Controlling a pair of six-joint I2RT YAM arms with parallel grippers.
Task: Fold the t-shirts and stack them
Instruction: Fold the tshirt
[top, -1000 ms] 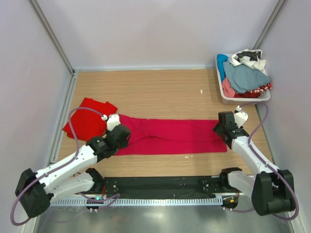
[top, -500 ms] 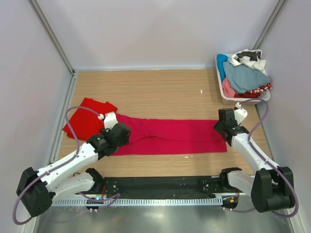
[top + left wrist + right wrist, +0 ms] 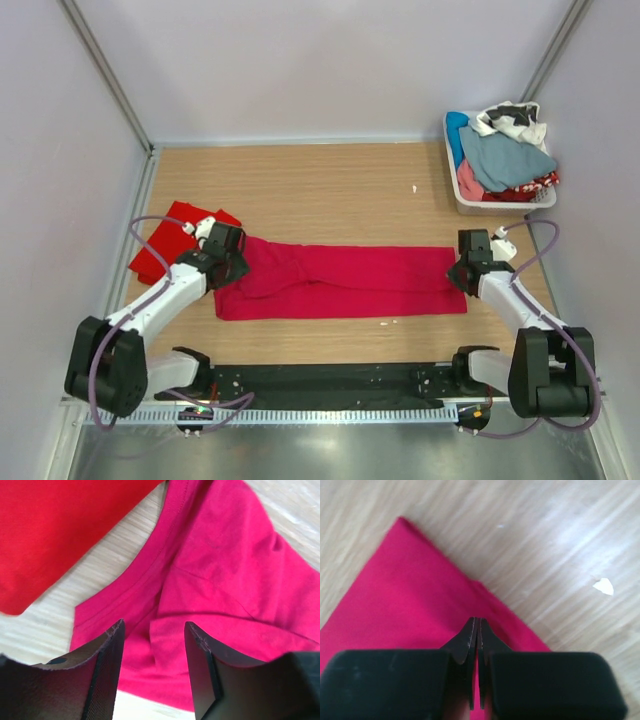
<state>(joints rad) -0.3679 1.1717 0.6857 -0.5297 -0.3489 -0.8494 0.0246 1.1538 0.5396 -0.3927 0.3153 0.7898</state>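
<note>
1. Crimson t-shirt [image 3: 340, 282] cloth lies flat as 1 long band across the middle of the wooden table [image 3: 330, 190], running left to right between the 2 arms.
2. Just left of it, near the table's left edge, the scarlet t-shirt [image 3: 165, 245] lies flat in a compact, roughly square shape. The left wrist view shows a wedge of bare wood between the 2 shirts, narrowing until their edges almost meet.
3. The left gripper [image 3: 154, 625] is over the left end of the crimson t-shirt, where the stitched hem and a sleeve seam show. Its jaws stand well apart, pink cloth shows through the gap, and nothing is caught between them.
4. The right gripper [image 3: 475, 622] sits at the right end of the crimson t-shirt, at its far corner. Its jaws are pressed together with the tips down on the cloth's edge, and nothing is pinched between them.
5. A small white scrap [image 3: 603, 585] lies on the bare wood beyond that corner, apart from the cloth.
6. A pale basket [image 3: 500, 207] stands at the table's far right corner, well apart from both shirts. It is heaped with a pile of clothes [image 3: 505, 155] in blue, white, pink and patterned red.
</note>
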